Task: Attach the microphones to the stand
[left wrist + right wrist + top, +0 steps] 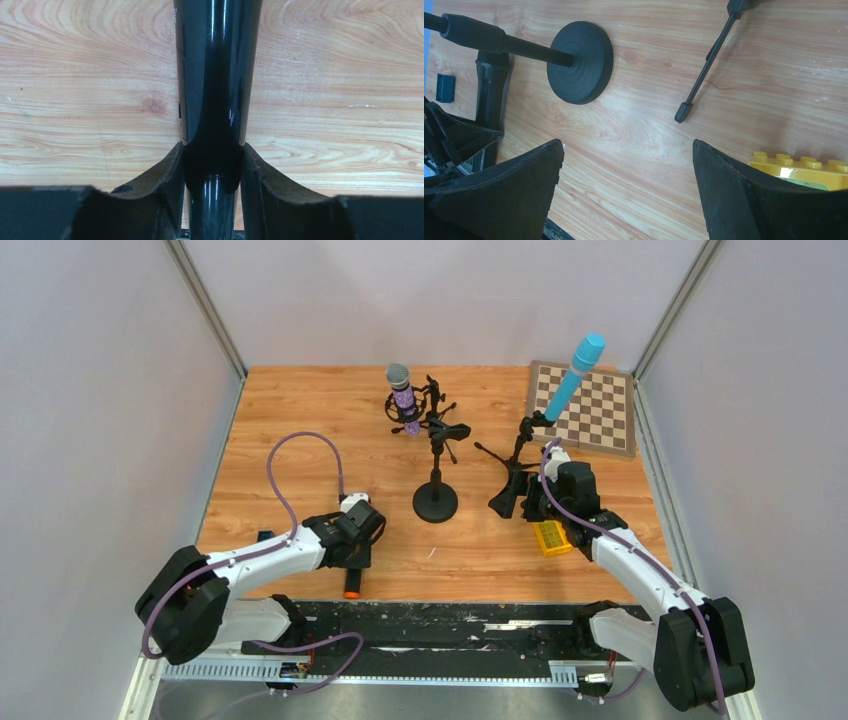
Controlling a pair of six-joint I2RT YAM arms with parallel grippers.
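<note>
The black microphone point(215, 90) lies on the wooden table, its orange end ring point(352, 590) pointing at the near edge. My left gripper point(356, 556) is shut on its body, which fills the gap between the fingers in the left wrist view point(214, 152). The glittery purple microphone point(403, 397) stands upright in a black mount at the back. The light-blue microphone point(575, 375) sits tilted in the tripod stand point(515, 475). The round-base stand point(436, 502) holds no microphone in its clip point(447, 430). My right gripper point(533, 502) is open and empty over the table point(626, 150).
A yellow toy brick point(550, 537) lies just right of my right gripper, also in the right wrist view point(799, 167). A chessboard point(585, 408) lies at the back right. A small dark blue block point(264, 536) sits by the left arm. Grey walls enclose the table.
</note>
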